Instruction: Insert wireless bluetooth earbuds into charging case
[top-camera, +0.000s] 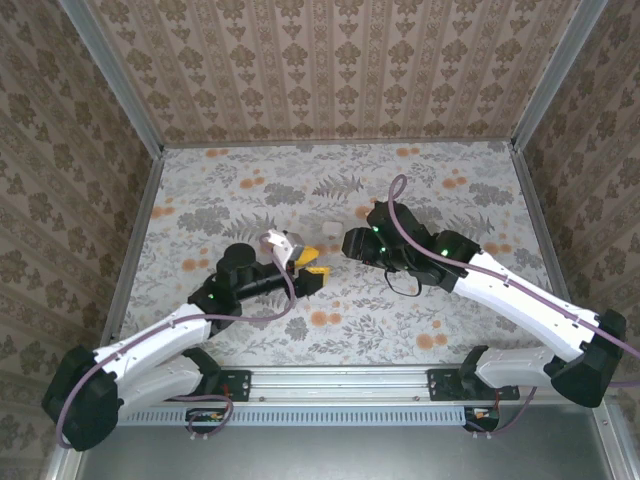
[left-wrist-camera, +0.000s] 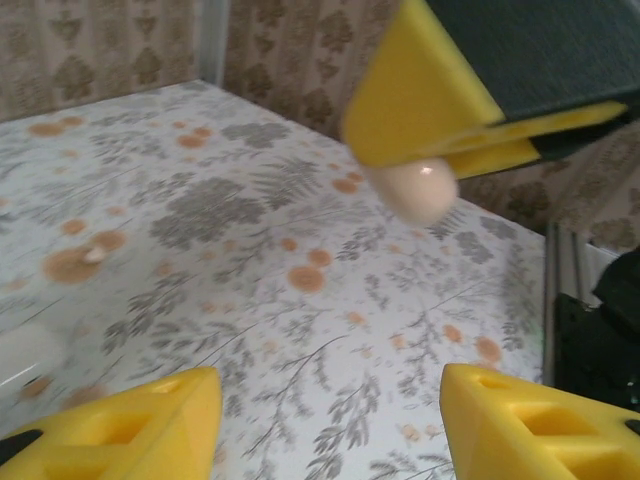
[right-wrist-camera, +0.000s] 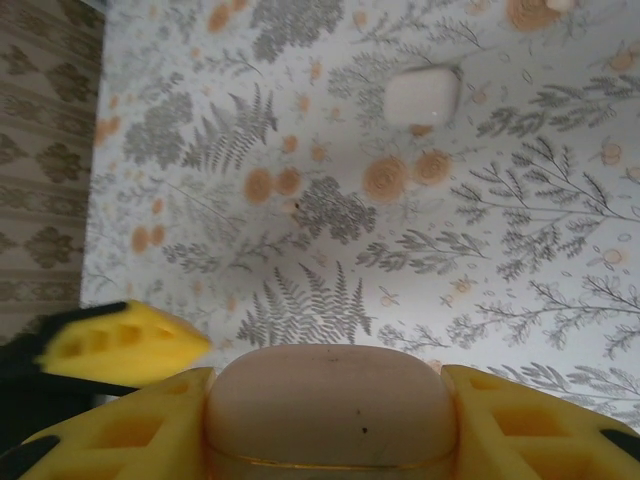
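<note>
My right gripper is shut on the white charging case, whose rounded body fills the gap between the yellow fingers. From the left wrist view, the end of the case pokes out under the right gripper's yellow fingers. My left gripper is open above the table with nothing between its fingers. In the top view the left gripper and the right gripper nearly meet at the table's middle. A tiny white earbud lies on an orange spot.
A small white rounded piece lies on the floral tabletop just beyond both grippers, and it shows from above. Patterned walls enclose the back and sides. A metal rail runs along the near edge.
</note>
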